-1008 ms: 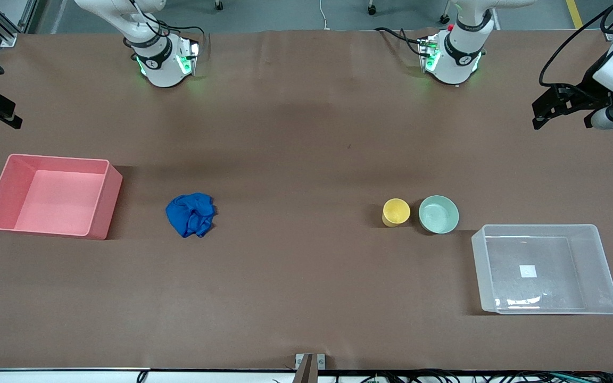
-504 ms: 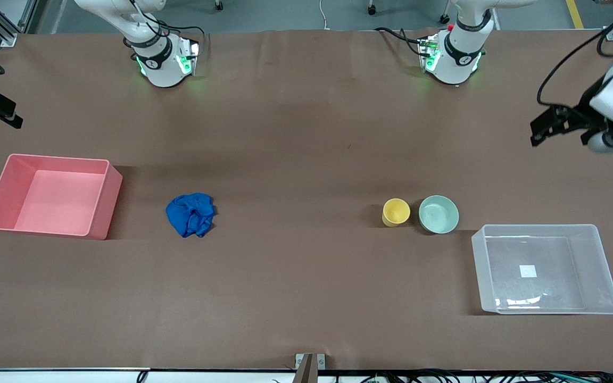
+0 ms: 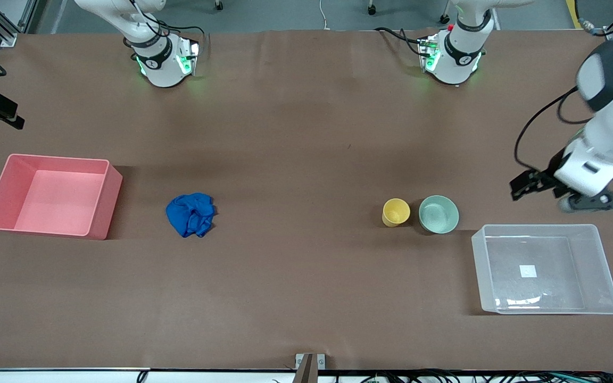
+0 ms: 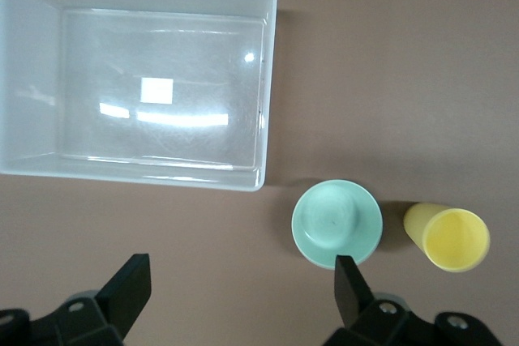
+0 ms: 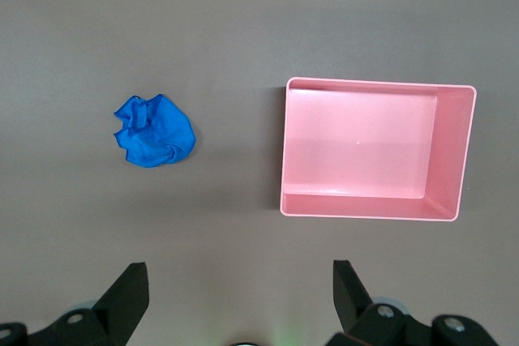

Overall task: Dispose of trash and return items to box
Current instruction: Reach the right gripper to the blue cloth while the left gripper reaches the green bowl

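The blue cloth wad (image 3: 191, 214) lies on the table beside the pink tub; it also shows in the right wrist view (image 5: 154, 132). The yellow cup (image 3: 396, 211) and the mint-green bowl (image 3: 438, 214) stand side by side next to the clear box (image 3: 540, 227). The left wrist view shows the bowl (image 4: 336, 224), the cup (image 4: 450, 237) and the empty box (image 4: 263, 79). My left gripper (image 4: 243, 281) is open and empty, up over bare table beside the bowl and the box. My right gripper (image 5: 241, 285) is open and empty, high over the table at the right arm's end.
An empty opaque pink tub (image 3: 99, 197) stands at the right arm's end of the table; it also shows in the right wrist view (image 5: 357, 204). The brown table (image 3: 306, 276) stretches wide between the cloth and the cup.
My left arm has swung down from the table's edge toward the clear box and the bowl. The right arm has hardly moved. No object has moved.
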